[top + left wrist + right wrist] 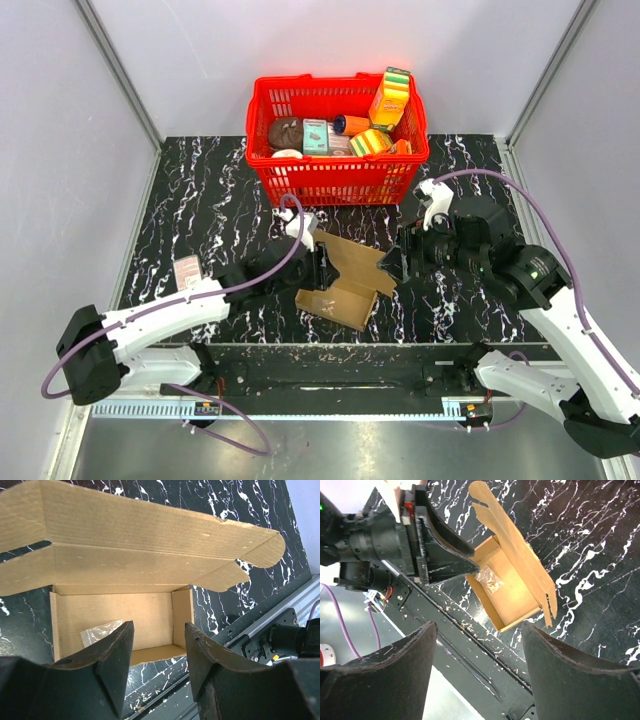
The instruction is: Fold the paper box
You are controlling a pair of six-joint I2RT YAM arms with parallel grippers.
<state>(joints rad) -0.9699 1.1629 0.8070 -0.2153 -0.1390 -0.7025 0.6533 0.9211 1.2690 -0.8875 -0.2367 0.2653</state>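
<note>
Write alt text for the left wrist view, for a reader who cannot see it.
An open brown paper box lies on a black marbled table, its lid flaps spread behind the tray and a small clear plastic bag inside. The left gripper, its two dark fingers apart, hovers over the tray holding nothing.

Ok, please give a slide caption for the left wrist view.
Open left end effector facing the paper box: tray formed, lid open, small plastic bag inside.
</note>
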